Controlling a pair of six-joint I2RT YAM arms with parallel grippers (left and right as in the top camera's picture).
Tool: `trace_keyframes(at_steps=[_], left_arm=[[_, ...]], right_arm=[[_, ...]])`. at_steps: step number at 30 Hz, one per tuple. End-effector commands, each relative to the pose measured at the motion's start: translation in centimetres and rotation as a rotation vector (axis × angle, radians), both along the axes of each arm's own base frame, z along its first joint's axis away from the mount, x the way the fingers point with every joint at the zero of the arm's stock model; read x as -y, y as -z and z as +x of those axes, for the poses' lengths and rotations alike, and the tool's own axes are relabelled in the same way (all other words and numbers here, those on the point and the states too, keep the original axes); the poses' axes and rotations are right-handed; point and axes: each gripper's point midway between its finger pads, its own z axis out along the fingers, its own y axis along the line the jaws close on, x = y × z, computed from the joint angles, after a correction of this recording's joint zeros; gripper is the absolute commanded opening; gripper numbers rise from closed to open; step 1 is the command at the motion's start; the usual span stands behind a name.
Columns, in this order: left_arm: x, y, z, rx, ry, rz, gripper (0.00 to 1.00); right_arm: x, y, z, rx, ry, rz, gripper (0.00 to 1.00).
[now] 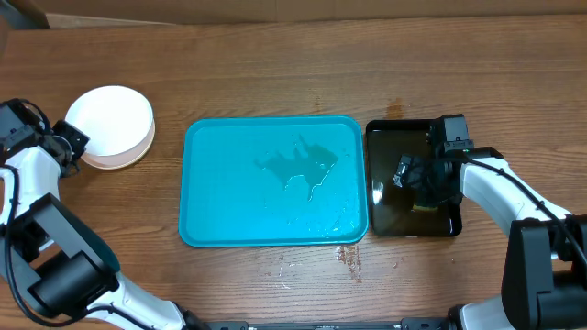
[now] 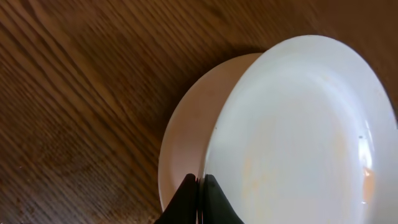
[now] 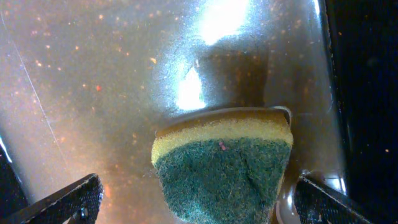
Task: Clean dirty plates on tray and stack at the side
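Brown wood grain runs across the table point(image 1: 275, 64). At far left one plate sits on the bare wood with the other held above it, well apart from the tray. The left gripper point(image 2: 199, 198) is pinched tight on the near rim of the top plate point(image 2: 305, 137). That plate is white and glossy with a faint orange haze, and it is held tilted and offset over a lower plate point(image 2: 186, 130) that lies in its shade. In the middle lies the turquoise tray point(image 1: 211, 183), holding no plates, with wet patches and a thin film of water. A few drips point(image 1: 348, 257) mark the wood in front of its right corner. Just beside the tray is a black tray point(image 1: 385, 220) holding shallow, speckled water. In it a sponge point(image 3: 221, 168), yellow with a green scouring face, stands between the fingers of the right gripper point(image 3: 199, 193), which is spread wide and does not touch it.
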Motion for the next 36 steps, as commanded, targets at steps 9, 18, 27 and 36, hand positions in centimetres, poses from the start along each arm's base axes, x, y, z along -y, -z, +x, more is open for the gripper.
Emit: trace_keyframes(at_steps=[9, 18, 27, 36], left_arm=[[3.4, -2.1, 3.4, 0.103, 0.148, -0.069, 0.49], [10.0, 1.3, 4.7, -0.080, 0.292, 0.046, 0.04], [11.8, 4.6, 5.3, -0.130, 0.348, 0.023, 0.04], [13.0, 5.8, 4.7, -0.174, 0.430, 0.012, 0.04]], right_arm=[[-0.3, 0.9, -0.7, -0.027, -0.002, 0.020, 1.00], [-0.3, 0.9, -0.7, -0.027, -0.002, 0.020, 1.00], [-0.3, 0.9, -0.7, -0.027, -0.002, 0.020, 1.00], [-0.3, 0.9, -0.7, -0.027, -0.002, 0.020, 1.00]])
